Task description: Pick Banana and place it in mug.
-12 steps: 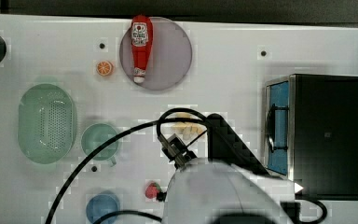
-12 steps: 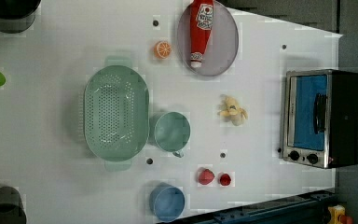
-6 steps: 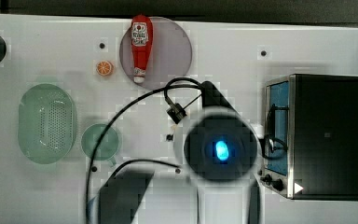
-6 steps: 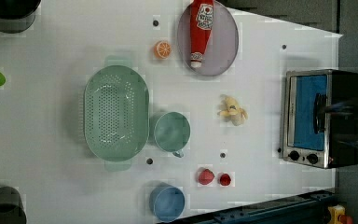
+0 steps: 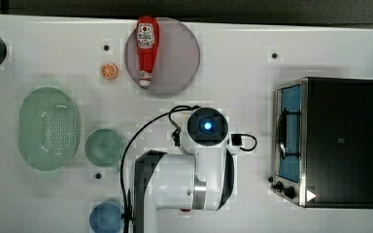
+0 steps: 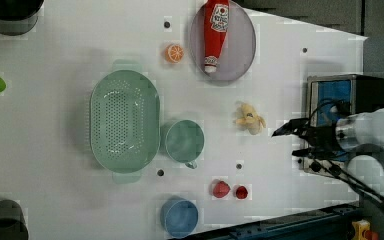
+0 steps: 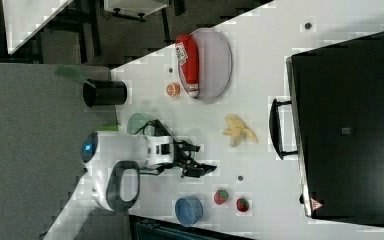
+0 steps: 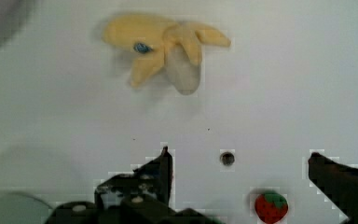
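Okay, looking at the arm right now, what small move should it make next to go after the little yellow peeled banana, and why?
Probably shift the open gripper over the pale yellow, partly peeled toy banana before lowering. In the wrist view the banana lies free on the white table, off to one side of the gap between the fingers, not between them. In the left view the gripper sits to the banana's right, holding nothing.
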Robot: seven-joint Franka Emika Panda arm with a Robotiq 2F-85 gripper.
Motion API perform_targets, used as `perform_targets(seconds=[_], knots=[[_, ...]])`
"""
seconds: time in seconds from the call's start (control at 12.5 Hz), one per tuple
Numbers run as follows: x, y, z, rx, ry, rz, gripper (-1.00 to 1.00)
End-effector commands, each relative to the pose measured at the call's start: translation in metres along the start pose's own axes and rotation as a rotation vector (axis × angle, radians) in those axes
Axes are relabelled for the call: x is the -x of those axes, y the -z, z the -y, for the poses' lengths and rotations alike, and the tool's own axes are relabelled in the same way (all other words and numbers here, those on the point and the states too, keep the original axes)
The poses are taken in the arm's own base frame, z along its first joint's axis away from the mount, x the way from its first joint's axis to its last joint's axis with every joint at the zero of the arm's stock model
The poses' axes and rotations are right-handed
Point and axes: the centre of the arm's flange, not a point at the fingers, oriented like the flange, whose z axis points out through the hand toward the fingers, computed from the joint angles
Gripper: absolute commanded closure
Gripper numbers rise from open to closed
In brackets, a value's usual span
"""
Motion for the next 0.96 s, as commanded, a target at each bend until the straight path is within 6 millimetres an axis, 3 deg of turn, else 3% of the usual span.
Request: perform_targets(seconds=[0.08, 0.64, 0.96], knots=[[-0.014, 0.016, 0.017, -0.061, 0.164, -0.117, -1.0], [-0.037, -0.087, 0.022, -0.048, 0.151, -0.102, -1.0], [-0.043, -0.126, 0.026, -0.073, 0.153, -0.146, -1.0]])
